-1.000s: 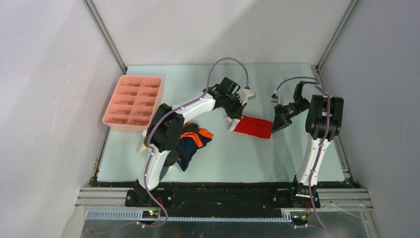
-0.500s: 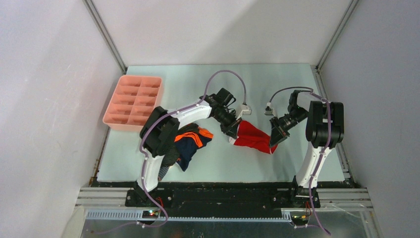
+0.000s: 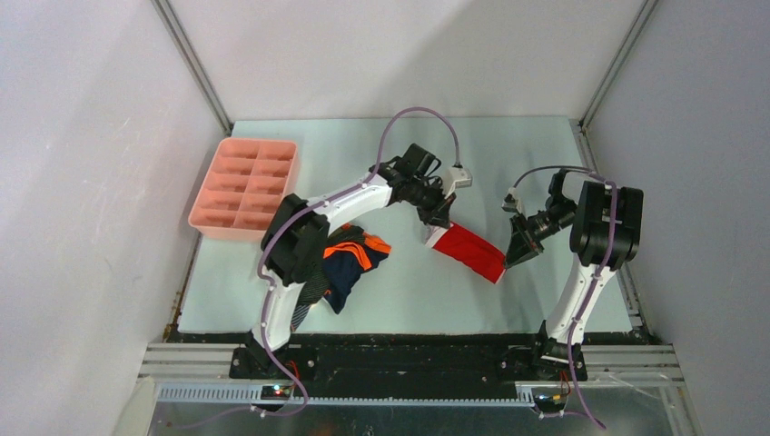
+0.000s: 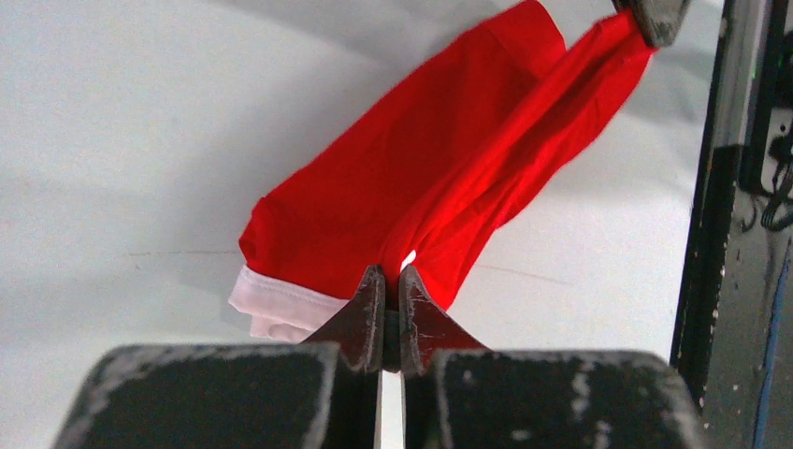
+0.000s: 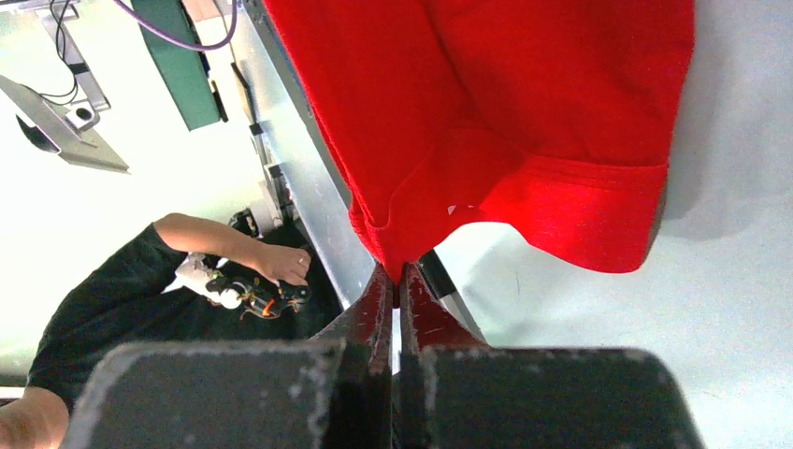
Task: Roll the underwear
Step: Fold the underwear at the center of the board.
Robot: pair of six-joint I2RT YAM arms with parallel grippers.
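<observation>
Over table (image 3: pixel 409 300): red white-banded underwear (image 3: pixel 468 252) stretched; left end effector (image 4: pixel 392 276), right end effector (image 5: pixel 394 279) pinching.

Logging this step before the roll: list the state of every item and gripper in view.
red underwear: unrolled, pinched at two ends, stretched between both grippers.
left gripper: shut on the red underwear, near its white band.
right gripper: shut on the red underwear's other end.
other underwear: crumpled heap, not gripped.
pink tray: compartments empty.

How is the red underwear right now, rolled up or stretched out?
Stretched out, not rolled: the red underwear spans between the left gripper and right gripper, each pinching one end.
</observation>
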